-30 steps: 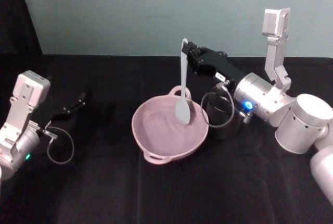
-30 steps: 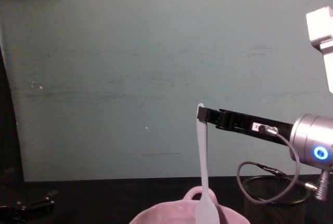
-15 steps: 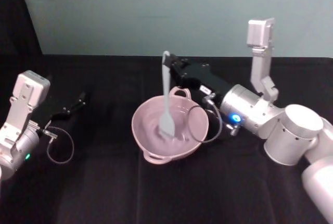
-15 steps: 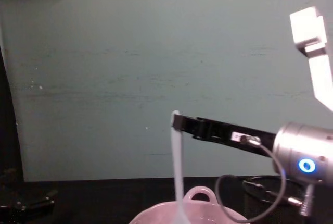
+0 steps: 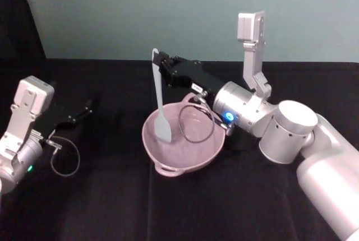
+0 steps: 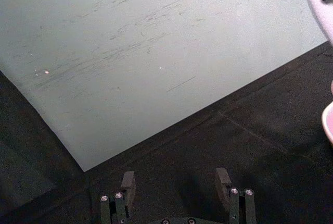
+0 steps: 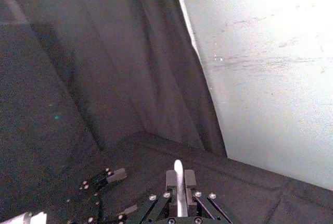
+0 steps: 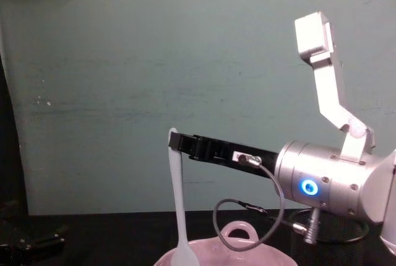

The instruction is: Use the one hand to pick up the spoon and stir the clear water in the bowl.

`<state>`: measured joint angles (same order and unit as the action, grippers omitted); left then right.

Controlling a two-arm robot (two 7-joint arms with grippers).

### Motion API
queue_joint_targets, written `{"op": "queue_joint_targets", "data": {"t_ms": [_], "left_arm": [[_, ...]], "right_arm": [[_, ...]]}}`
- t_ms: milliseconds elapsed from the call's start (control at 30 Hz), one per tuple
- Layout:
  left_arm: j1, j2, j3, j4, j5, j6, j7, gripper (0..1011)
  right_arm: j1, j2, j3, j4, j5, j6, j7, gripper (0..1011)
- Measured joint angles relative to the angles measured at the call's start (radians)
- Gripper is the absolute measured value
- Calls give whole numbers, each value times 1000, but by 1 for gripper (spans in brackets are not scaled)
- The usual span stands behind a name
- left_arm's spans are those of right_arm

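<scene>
Right hand [image 5: 159, 61] pinching spoon [image 5: 159, 102] upright, blade in bowl [image 5: 185, 160]; left hand [image 5: 85, 108] parked.

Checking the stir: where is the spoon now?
In the head view the spoon hangs upright from the right gripper, its blade in the left side of the bowl. The left gripper idles far left.

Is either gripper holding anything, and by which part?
The right gripper holds the spoon by the top end of its handle, blade down in the bowl. The left gripper is open and empty.

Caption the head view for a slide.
Right pincer holds the spoon upright, blade inside the pink bowl; left pincer parked at the left.
</scene>
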<state>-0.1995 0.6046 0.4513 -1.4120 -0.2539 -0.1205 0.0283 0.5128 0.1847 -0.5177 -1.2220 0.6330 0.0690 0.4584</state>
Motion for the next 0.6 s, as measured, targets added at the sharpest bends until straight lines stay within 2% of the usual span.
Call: {"op": "queue_joint_targets", "data": {"t_ms": [133,333,500,600], "left_arm": [[0,0,0,0,0,0,0,1011],[0,0,0,0,0,0,0,1011],[0,0,0,0,0,0,0,1011],[0,0,0,0,0,0,0,1012]], "right_arm": [[29,-20,3,53,-8,-15,-1,95],[43,-21,28,86,-14,-27,-14,95],[35,4,58,76,-14,-19,-27,95],[16,27,77,44,-13,-6,-42,95]]}}
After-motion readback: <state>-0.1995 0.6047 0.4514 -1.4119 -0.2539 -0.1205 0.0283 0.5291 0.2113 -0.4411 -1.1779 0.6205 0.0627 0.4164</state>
